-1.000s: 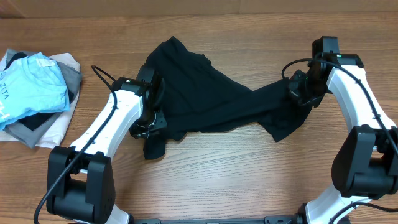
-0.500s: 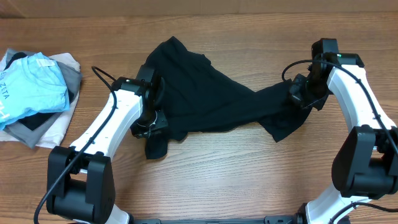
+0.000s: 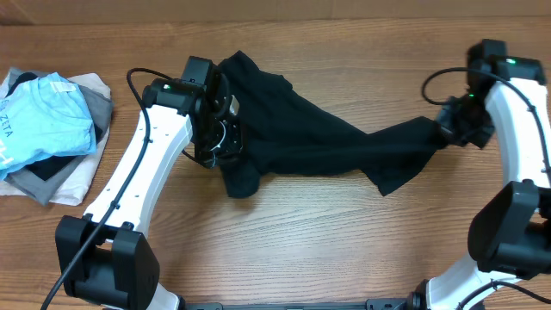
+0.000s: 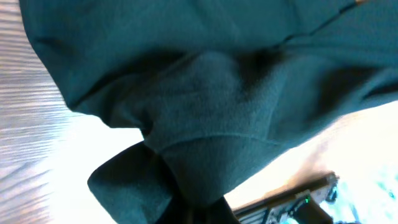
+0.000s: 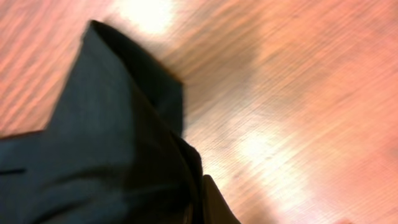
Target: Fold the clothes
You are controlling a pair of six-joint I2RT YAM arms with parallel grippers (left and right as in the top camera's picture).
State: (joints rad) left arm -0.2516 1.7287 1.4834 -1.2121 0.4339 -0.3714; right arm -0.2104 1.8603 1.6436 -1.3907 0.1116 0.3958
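— Where are the clothes (image 3: 293, 129)?
— In the middle of the table (image 3: 327, 241), towards the far edge. It is one black heap, drawn out in a long band that reaches towards the right edge.
— What has hold of them?
— The right gripper (image 3: 449, 131) is clamped on the band's right end. The left gripper (image 3: 219, 142) is at the heap's left side. Black fabric bunches round its fingers, which are together.
— Is any of it hanging loose?
— One flap hangs in the air just on the near side of the left gripper.
— And further out?
— At the left edge, well apart, a blue shirt (image 3: 43, 116) tops a pile of grey (image 3: 102, 112) and white (image 3: 69, 185) garments.
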